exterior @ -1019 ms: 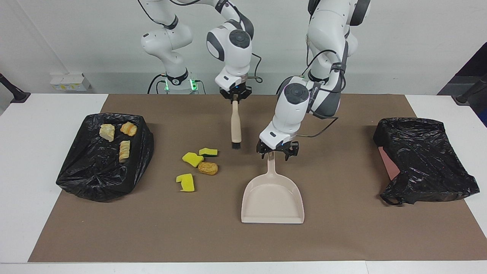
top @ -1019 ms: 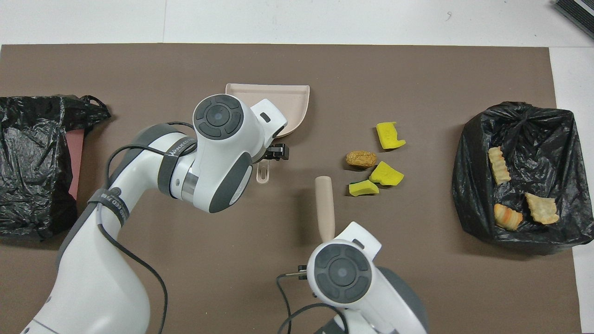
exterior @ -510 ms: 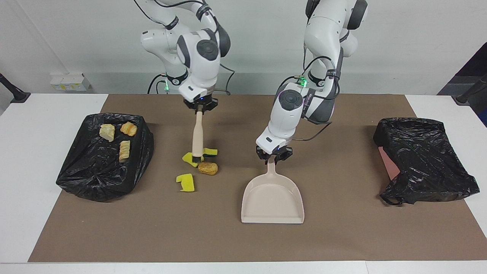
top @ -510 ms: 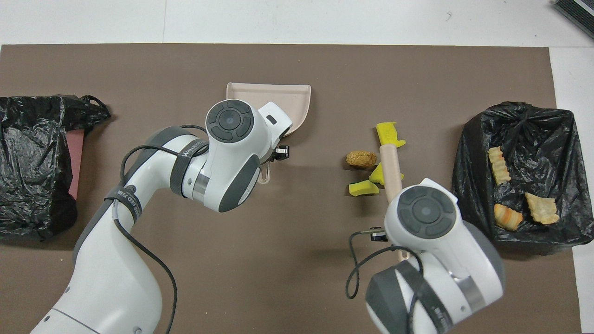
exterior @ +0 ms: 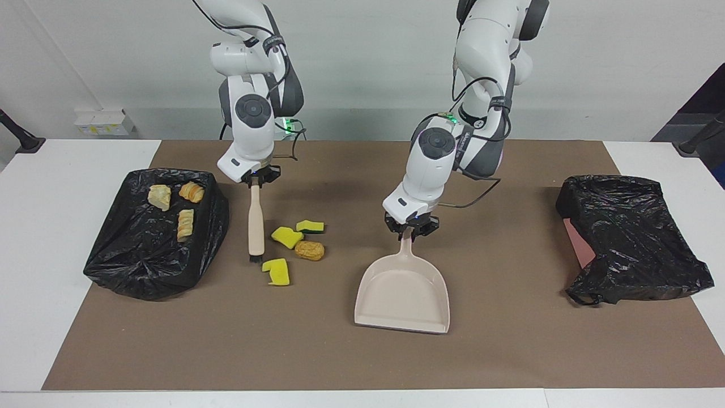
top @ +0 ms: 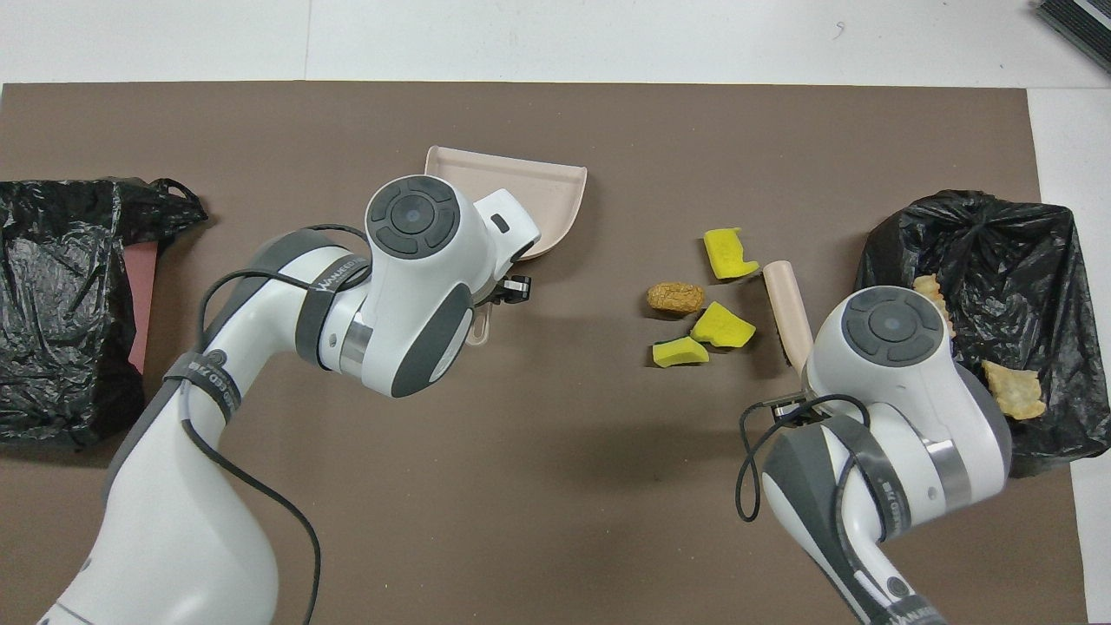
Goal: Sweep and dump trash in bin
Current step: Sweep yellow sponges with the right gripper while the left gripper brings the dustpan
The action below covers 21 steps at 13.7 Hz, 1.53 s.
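Four trash scraps loose on brown mat, toward right arm's end of desk: yellow sponge piece point(exterior: 286, 236), green-backed sponge piece point(exterior: 310, 226) just beside it and nearer robots, tan bread-like lump point(exterior: 310, 250) touching or nearly touching yellow piece, notched yellow sponge piece point(exterior: 276, 271) a bit apart, farthest from robots. Same cluster in overhead view: lump point(top: 675, 298), green-backed piece point(top: 680, 351).

Three more bread-like lumps point(exterior: 185, 224) on top of black-bagged bin point(exterior: 156, 232) at right arm's end of desk, near the loose cluster. Two grouped nearer robots, one farther.

Brush point(exterior: 256, 224) held slanting away from robots between bin and loose scraps, dark bristles down at mat level just beside notched sponge; contact with mat not clear. Right hand point(exterior: 256, 177) clamped together on end of brush handle, over mat beside bin.

Beige dustpan point(exterior: 403, 293) on mat toward middle of desk, well apart from scraps, open mouth pointing away from robots, slightly skewed, handle toward robots. Left hand point(exterior: 410, 228) closed on dustpan handle end, low over mat. In overhead view, left arm covering most of handle; only pan's wide part point(top: 521, 178) and handle tip showing.

Second black bag point(exterior: 631, 238) at left arm's end of desk, crumpled, pinkish surface showing at its side, well apart from dustpan.

Brown mat point(exterior: 510, 351) covering most of white desk point(exterior: 34, 272).
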Each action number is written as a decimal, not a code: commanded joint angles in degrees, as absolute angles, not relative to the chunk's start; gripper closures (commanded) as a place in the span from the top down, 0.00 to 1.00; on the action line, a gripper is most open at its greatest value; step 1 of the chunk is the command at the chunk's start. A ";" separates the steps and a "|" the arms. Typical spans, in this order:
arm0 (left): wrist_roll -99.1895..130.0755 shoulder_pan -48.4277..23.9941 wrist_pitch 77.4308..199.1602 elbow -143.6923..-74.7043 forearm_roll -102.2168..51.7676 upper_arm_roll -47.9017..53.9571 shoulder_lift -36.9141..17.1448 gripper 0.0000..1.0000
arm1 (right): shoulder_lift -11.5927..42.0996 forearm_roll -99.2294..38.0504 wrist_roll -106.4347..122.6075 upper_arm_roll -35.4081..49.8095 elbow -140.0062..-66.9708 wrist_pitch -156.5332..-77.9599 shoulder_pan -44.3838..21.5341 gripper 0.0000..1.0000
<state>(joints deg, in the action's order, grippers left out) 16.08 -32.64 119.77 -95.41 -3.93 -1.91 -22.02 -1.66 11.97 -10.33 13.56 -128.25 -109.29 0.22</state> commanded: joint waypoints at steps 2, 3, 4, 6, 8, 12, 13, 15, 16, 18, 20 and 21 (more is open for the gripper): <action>3.30 -31.20 116.81 -101.40 -3.95 -2.11 -14.87 0.00 | -1.23 10.39 -10.37 14.59 -129.81 -110.65 -2.36 0.00; -1.10 -30.16 116.55 -103.43 -3.87 -2.11 -12.59 0.00 | -1.14 6.89 -10.46 14.59 -129.81 -110.74 -3.33 0.00; -5.75 -29.28 115.59 -106.58 -3.87 -2.11 -9.44 0.00 | -1.06 2.94 -10.63 14.59 -129.81 -110.83 -3.95 0.00; -12.53 -28.31 115.23 -111.77 -3.87 -2.20 -4.42 0.00 | -0.97 -1.57 -13.69 14.59 -129.11 -110.48 -6.75 0.00; -20.88 -27.42 113.92 -115.82 -3.87 -2.37 -1.16 0.00 | -1.84 -1.67 -18.61 14.50 -127.71 -108.99 -9.48 0.00; -33.99 -25.75 108.11 -119.51 -1.42 -2.64 1.75 0.00 | -6.50 2.71 -20.12 13.89 -126.47 -102.84 -6.78 0.00; -34.88 -25.75 108.98 -122.84 -1.23 -2.64 3.76 0.00 | -7.20 4.81 -20.56 13.97 -127.61 -102.75 -5.81 0.00; -36.20 -26.36 110.65 -124.19 -0.10 -2.64 3.79 0.00 | -8.70 9.99 -18.73 14.15 -130.51 -104.23 -5.01 0.00; -36.38 -26.45 111.18 -123.84 0.17 -2.46 3.26 0.00 | -8.27 11.50 -17.50 14.15 -130.26 -105.54 -4.92 0.00; -39.09 -26.37 113.02 -123.40 0.18 -2.46 2.90 0.00 | -5.99 14.58 -14.60 14.33 -126.76 -104.69 -5.01 0.00; -44.00 -26.72 114.25 -123.49 0.26 -2.37 2.20 0.00 | -3.01 19.39 -8.30 14.06 -123.33 -105.55 -4.31 0.00; -46.30 -27.68 115.21 -123.40 0.26 -2.37 1.59 0.00 | -1.07 22.12 -5.56 14.06 -120.35 -105.56 -3.00 0.00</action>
<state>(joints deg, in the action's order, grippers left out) -42.39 -26.10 112.47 -122.13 -0.69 -2.10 1.41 -5.33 17.84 -11.06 13.81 -125.86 -105.09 -5.29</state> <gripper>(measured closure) 0.687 0.736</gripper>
